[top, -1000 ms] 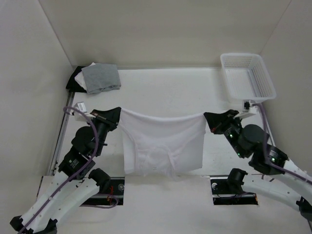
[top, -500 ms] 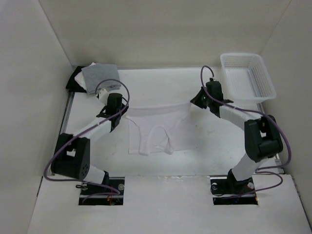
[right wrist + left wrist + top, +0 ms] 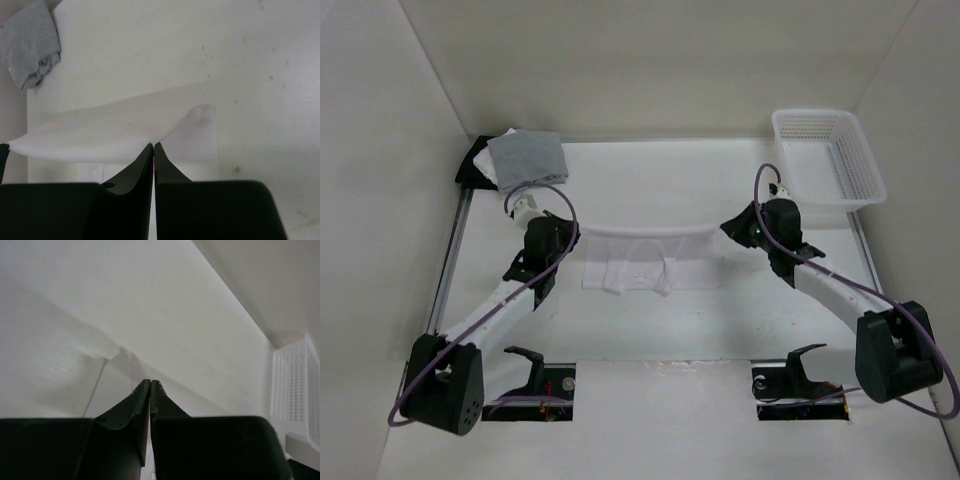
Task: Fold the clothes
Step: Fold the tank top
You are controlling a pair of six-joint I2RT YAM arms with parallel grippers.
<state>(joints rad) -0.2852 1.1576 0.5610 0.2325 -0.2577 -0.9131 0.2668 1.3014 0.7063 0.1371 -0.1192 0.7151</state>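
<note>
The clothes (image 3: 645, 262), a thin white T-shirt, hang stretched between my two grippers at mid-table, with the lower part lying crumpled on the surface. My left gripper (image 3: 572, 229) is shut on the shirt's left upper corner. My right gripper (image 3: 724, 228) is shut on the right upper corner. In the left wrist view the gripper (image 3: 150, 381) is pinched tight, with white fabric (image 3: 60, 365) spreading away beyond it. In the right wrist view the gripper (image 3: 153, 145) is shut on the taut edge of the shirt (image 3: 115, 130).
A grey folded cloth (image 3: 527, 157) lies on a black folded cloth (image 3: 475, 165) at the far left corner. A white plastic basket (image 3: 830, 155) stands at the far right corner. White walls close in the table on three sides.
Both arms carried the shirt away from the near edge and then lowered it. Its hanging part now rests on the table, and the top edge sits lower and tauter.
</note>
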